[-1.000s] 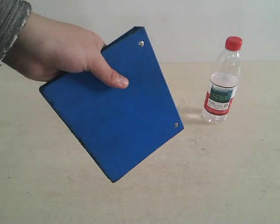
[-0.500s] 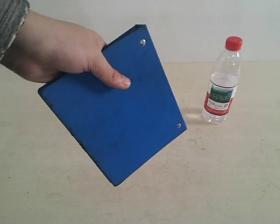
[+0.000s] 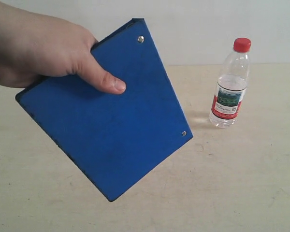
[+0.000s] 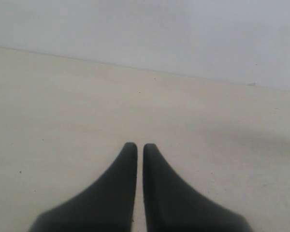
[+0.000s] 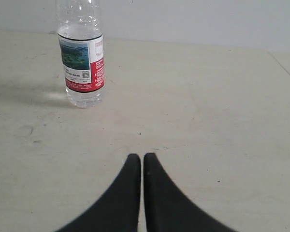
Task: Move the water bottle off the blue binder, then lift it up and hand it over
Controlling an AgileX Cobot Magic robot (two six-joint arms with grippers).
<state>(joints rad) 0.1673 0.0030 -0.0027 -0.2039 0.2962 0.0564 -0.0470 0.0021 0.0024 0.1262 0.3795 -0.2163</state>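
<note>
In the exterior view, the blue binder (image 3: 106, 130) was held in the air by a hand (image 3: 43, 53), tilted, with one corner pointing down toward the table (image 3: 241, 183). Two silver rivets (image 3: 140, 39) were seen near its right edge. The water bottle (image 3: 229, 87) stood upright on the table at the right, well apart from the binder and not on it. Its red cap (image 3: 241, 44) was on. No robot arm was seen in this view.

In the left wrist view, the left tool (image 4: 140, 147) was closed, with only a thin slit between its two dark fingers, and nothing was held. Only bare table and a pale wall (image 4: 183, 34) were shown before it.

In the right wrist view, the right tool (image 5: 141, 157) was closed in the same way and held nothing. The bottle stood ahead of it, near but not touched, and its label was seen clearly.

It was judged that the robot's own work was done: the bottle was not on the binder, and the binder had been handed over. No further move was needed from either tool.
</note>
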